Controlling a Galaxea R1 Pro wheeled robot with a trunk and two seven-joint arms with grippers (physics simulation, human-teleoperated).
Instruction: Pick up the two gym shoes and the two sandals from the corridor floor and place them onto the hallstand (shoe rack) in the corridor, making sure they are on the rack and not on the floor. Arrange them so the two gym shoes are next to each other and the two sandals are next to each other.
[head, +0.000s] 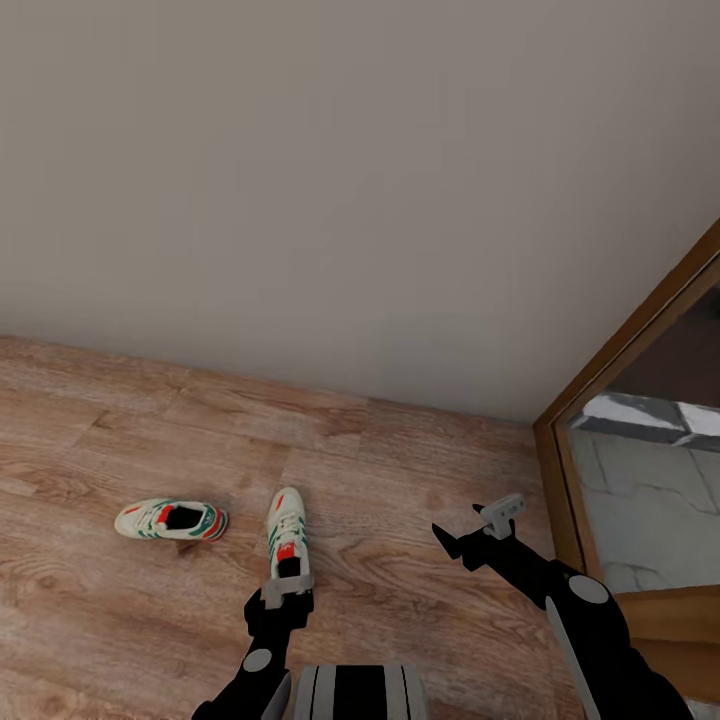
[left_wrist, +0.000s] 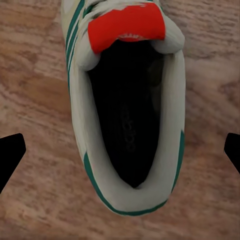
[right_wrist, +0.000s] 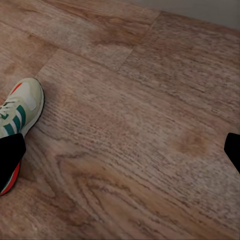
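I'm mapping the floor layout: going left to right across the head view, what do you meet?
Gym shoe turned sideways → gym shoe under the left gripper → right gripper → wooden door frame.

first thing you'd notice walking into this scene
Two white gym shoes with green stripes and red patches lie on the wood floor before a bare wall. The nearer shoe lies just beyond the open left gripper; the other shoe stands crosswise further left. The right gripper, open, hovers near a wooden door frame.

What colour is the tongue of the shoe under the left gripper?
Orange-red tongue, clearest in the left wrist view.
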